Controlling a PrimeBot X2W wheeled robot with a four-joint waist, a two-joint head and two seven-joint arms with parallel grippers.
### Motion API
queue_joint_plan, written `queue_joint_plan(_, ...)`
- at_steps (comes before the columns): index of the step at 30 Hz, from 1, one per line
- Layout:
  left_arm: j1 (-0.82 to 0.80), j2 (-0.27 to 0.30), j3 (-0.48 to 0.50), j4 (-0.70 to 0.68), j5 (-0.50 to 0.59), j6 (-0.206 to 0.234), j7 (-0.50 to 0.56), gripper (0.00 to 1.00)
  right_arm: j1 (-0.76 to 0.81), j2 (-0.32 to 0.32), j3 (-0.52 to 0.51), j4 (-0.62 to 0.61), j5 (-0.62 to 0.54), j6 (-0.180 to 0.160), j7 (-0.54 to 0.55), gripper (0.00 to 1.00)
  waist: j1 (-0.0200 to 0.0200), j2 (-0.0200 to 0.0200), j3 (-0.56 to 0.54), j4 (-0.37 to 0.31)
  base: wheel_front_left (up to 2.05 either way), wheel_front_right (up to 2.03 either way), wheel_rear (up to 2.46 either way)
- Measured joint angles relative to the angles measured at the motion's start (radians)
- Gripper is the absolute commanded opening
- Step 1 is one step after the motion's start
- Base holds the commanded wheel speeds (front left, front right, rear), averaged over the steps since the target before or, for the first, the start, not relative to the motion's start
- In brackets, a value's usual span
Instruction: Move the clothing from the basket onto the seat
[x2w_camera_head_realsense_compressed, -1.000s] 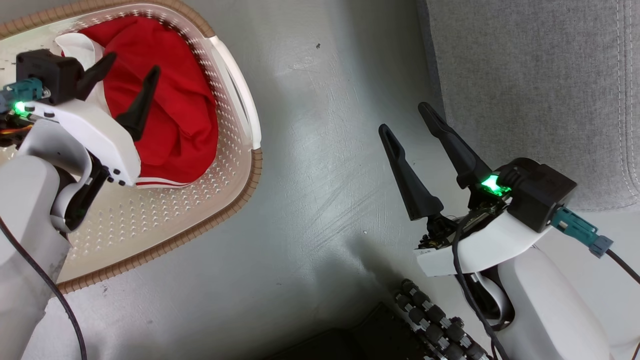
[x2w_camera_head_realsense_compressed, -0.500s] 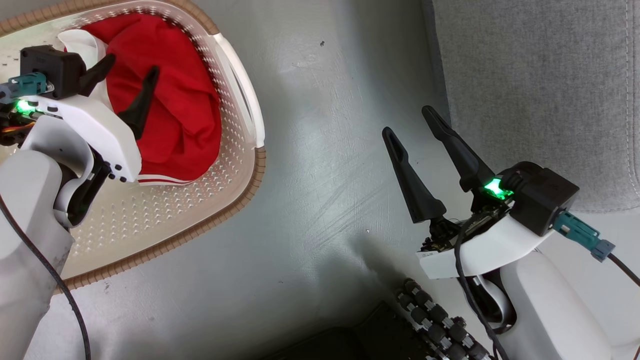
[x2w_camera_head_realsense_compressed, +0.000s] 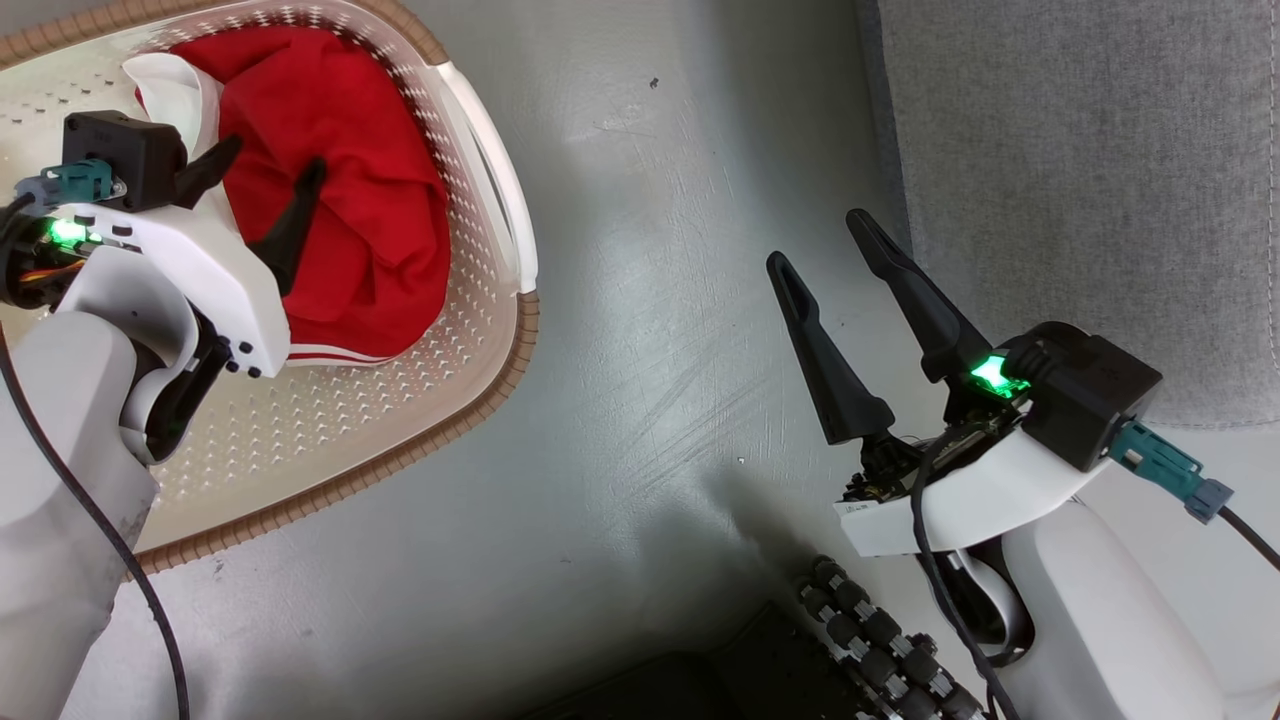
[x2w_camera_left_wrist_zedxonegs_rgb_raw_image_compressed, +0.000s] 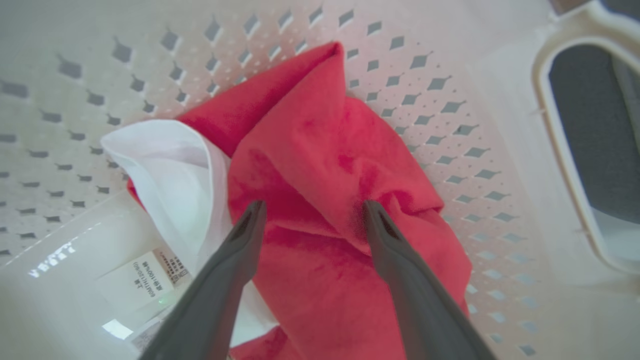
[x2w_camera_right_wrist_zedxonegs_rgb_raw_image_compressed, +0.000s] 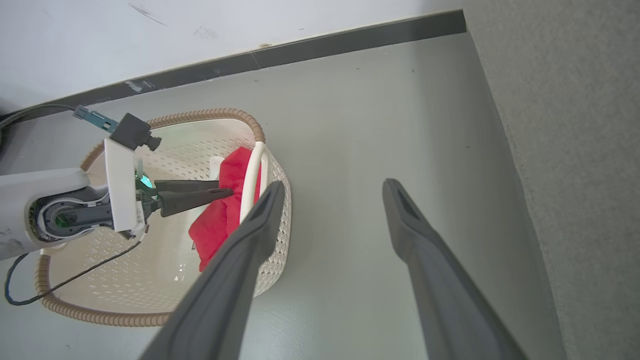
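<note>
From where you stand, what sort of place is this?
Likely a home-style room, perhaps a living room or a mock-up of one: a grey sofa seat, a laundry basket holding a red garment on a smooth grey floor, and a white wall with a dark skirting.

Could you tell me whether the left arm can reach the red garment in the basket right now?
Probably yes: the left gripper is open inside the basket, fingers either side of a fold of the red garment, nothing between.
</note>
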Motion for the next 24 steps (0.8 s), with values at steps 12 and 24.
queue_joint_plan(12,-0.003,-0.013,-0.008,0.025,-0.008,-0.014,-0.010,0.95,0.000,0.000,-0.001,0.001,0.000,0.000,0.000,1.00,0.0000,0.0000,0.001,0.003,0.00,0.00,0.00)
queue_joint_plan(24,-0.017,-0.024,-0.025,0.041,-0.014,-0.030,-0.028,0.35,0.000,0.000,-0.005,0.001,-0.009,0.000,0.000,1.00,0.0000,0.0000,0.001,0.004,0.00,0.00,0.00)
